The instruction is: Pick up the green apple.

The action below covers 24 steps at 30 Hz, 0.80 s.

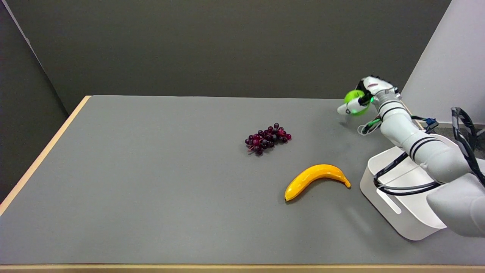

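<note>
The green apple (354, 99) is at the far right of the grey table, wrapped by the fingers of my right hand (364, 97). The hand grips it from the right side, with white fingers curled over and under it. A faint shadow lies on the table just below the apple, so it appears lifted a little off the surface. Part of the apple is hidden behind the fingers. The white right arm reaches in from the lower right.
A bunch of dark red grapes (267, 138) lies mid-table. A yellow banana (315, 179) lies nearer, to the right of centre. A white bin (394, 206) stands at the right edge under the arm. The table's wooden edge (41, 155) runs along the left.
</note>
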Each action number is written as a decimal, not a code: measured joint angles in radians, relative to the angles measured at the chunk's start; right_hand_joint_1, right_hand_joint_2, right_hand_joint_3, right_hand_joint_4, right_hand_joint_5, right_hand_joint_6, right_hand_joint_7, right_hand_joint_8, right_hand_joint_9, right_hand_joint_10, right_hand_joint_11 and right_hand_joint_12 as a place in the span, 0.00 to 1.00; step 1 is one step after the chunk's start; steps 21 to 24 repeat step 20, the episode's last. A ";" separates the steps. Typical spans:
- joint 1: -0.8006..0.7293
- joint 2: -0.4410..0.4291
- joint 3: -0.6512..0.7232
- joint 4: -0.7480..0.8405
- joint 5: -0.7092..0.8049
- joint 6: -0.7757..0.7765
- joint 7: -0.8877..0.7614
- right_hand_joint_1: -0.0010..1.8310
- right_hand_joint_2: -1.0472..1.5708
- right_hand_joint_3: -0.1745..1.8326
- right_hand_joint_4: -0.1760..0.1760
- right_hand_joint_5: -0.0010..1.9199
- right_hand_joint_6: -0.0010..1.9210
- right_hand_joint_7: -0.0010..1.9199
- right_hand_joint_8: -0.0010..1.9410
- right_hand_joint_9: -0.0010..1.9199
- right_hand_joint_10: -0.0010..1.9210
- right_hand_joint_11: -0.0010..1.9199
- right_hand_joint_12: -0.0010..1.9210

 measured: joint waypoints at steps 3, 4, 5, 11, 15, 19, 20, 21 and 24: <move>-0.031 0.021 0.015 0.088 -0.002 0.020 0.018 0.73 0.84 0.19 0.10 0.29 0.78 0.41 0.70 0.39 0.82 0.36 1.00; -0.041 0.027 0.020 0.115 -0.003 0.025 0.023 0.73 0.84 0.19 0.10 0.29 0.78 0.41 0.69 0.40 0.82 0.36 1.00; -0.053 0.034 0.028 0.149 -0.004 0.032 0.029 0.73 0.84 0.19 0.10 0.29 0.78 0.41 0.69 0.40 0.82 0.37 1.00; -0.174 0.082 0.110 0.392 -0.017 0.090 0.058 0.73 0.83 0.21 0.11 0.30 0.77 0.41 0.69 0.40 0.82 0.40 1.00; -0.305 0.106 0.196 0.562 -0.028 0.139 0.073 0.73 0.83 0.22 0.10 0.30 0.77 0.42 0.69 0.40 0.82 0.40 1.00; -0.468 0.116 0.295 0.727 -0.048 0.202 0.083 0.73 0.82 0.23 0.10 0.31 0.77 0.42 0.69 0.40 0.81 0.40 1.00; -0.517 0.116 0.324 0.770 -0.056 0.224 0.086 0.73 0.82 0.23 0.10 0.31 0.76 0.42 0.69 0.40 0.81 0.40 1.00; -0.517 0.116 0.324 0.770 -0.056 0.224 0.086 0.73 0.82 0.23 0.10 0.31 0.76 0.42 0.69 0.40 0.81 0.40 1.00; -0.517 0.116 0.324 0.770 -0.056 0.224 0.086 0.73 0.82 0.23 0.10 0.31 0.76 0.42 0.69 0.40 0.81 0.40 1.00</move>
